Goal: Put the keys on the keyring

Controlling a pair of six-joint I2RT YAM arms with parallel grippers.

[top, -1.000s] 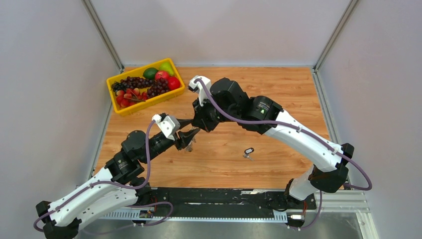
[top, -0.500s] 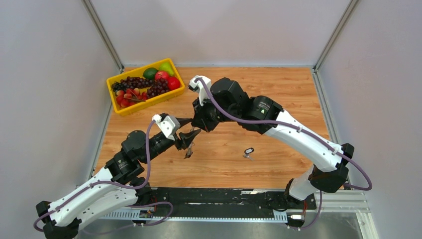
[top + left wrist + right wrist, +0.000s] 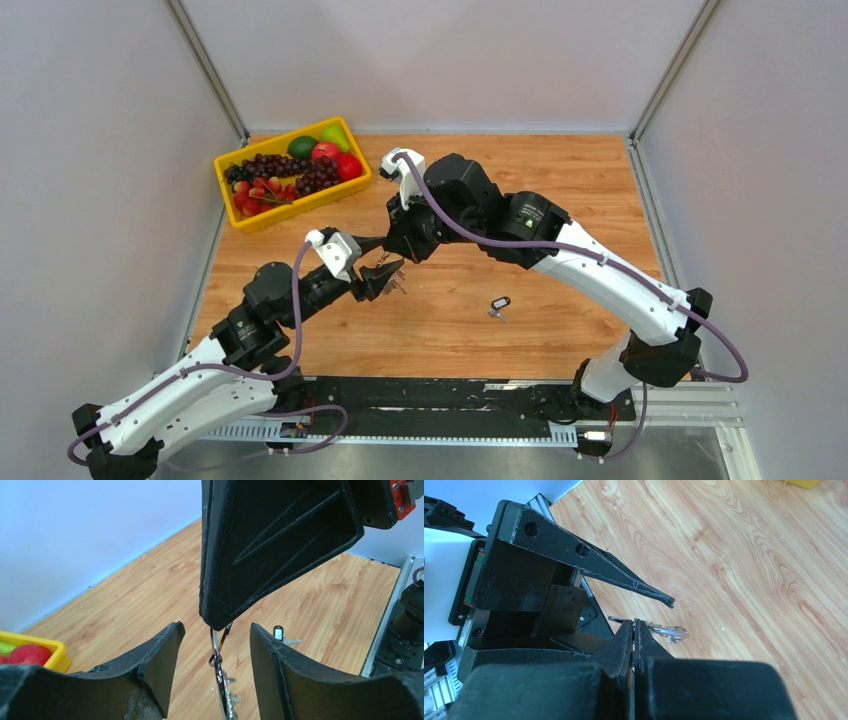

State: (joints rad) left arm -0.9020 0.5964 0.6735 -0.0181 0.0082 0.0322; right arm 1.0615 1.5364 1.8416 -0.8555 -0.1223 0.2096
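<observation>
The keyring [image 3: 220,672], a thin silver ring with tiny silver keys dangling, hangs above the table. My right gripper [image 3: 634,621] is shut on its top edge; the ring [image 3: 665,629] pokes out past the tips. My left gripper [image 3: 215,626] is open, one finger on each side of the ring, not touching it. In the top view both grippers meet at mid-table, left [image 3: 384,277] and right [image 3: 391,257], with the ring [image 3: 396,285] between. The black-headed key [image 3: 500,303] lies flat on the wood to the right, also in the left wrist view [image 3: 278,632].
A yellow bin [image 3: 226,178] of fruit stands at the back left; its corner shows in the left wrist view [image 3: 52,649]. Grey walls enclose the wooden table [image 3: 560,190]. A black rail [image 3: 430,395] runs along the near edge.
The dangling bunch of tiny keys has swung up and to the right, from below the left gripper to beside its tips. Both arms have barely moved.
</observation>
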